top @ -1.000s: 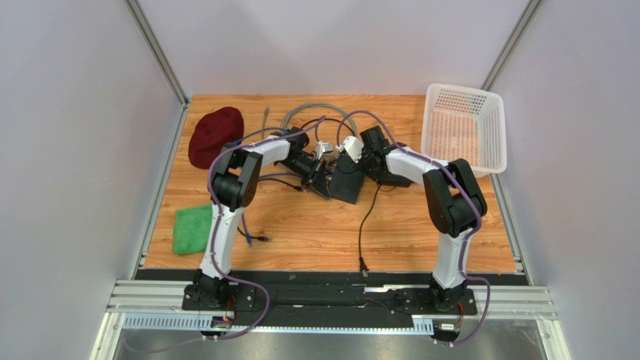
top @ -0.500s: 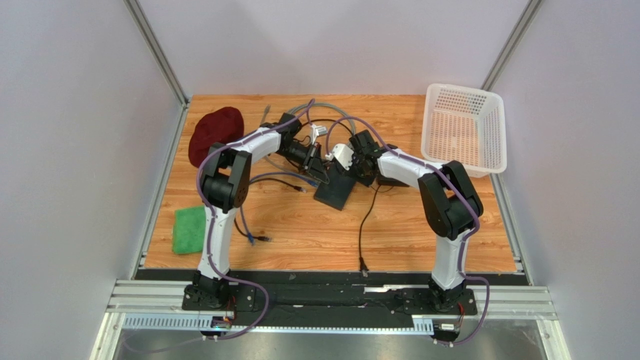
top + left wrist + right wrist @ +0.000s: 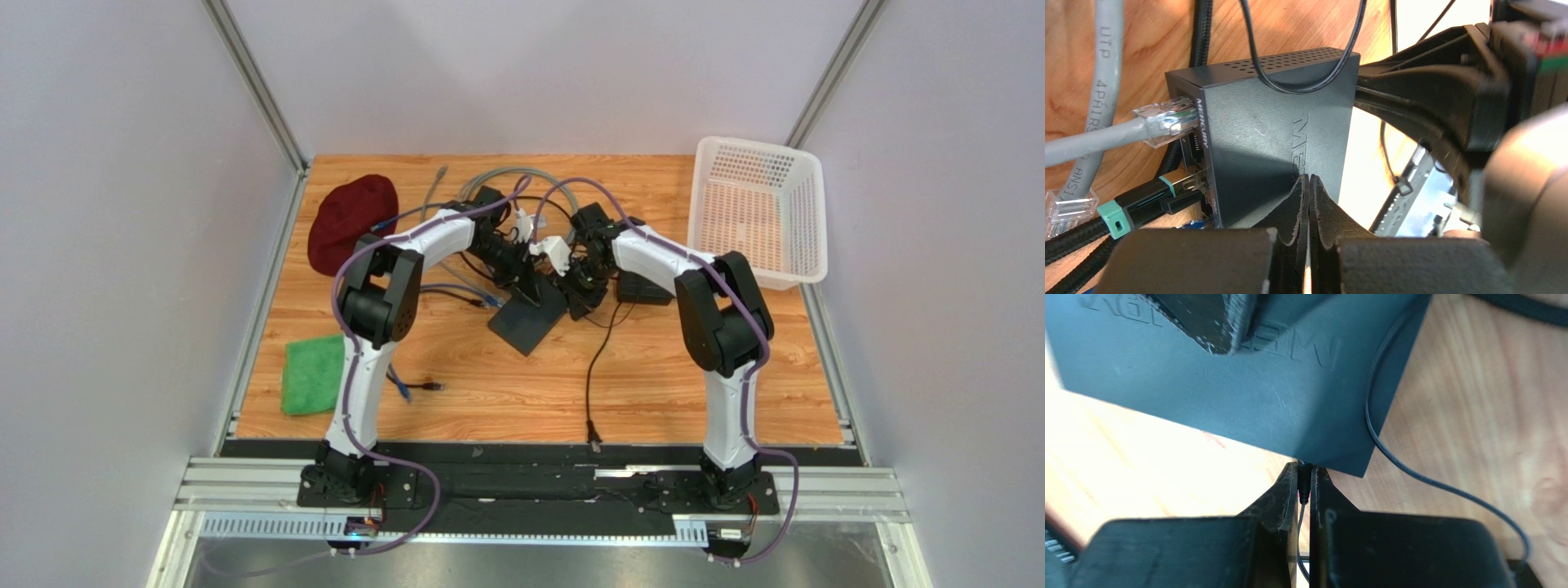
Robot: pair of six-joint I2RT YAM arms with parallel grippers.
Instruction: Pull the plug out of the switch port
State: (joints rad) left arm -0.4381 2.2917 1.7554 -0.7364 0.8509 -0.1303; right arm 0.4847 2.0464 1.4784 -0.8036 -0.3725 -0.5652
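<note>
At the near left of the desk (image 3: 515,398) lies a green cloth (image 3: 314,374), well apart from both hands.

Toward the centre, the switch (image 3: 521,331) lies flat on the wood, skewed to the desk edges. Its socket edge faces the robot's left, where a grey Ethernet connector (image 3: 1165,117) and a black braided cable (image 3: 1112,217) with a teal band enter it. The long axis appears to run parallel to that edge.

The left hand (image 3: 1310,184) is closed with nothing between its fingers, and the fingertips bear down on the top face of the switch. The likely purpose is to pin the box so that it does not slide when the plug is drawn.

The right hand (image 3: 1304,470) is clamped on the small black plug (image 3: 1304,490) at the opposite edge, close to a corner. The plug axis lies in line with the fingers, tip toward the switch. Whether the tip is seated in the port cannot be determined. A straight pull along this axis, away from the switch, is indicated.

Beyond the hands are the power-adapter brick (image 3: 643,289), a maroon cloth (image 3: 352,221) at far left and a white basket (image 3: 803,221) at far right.
</note>
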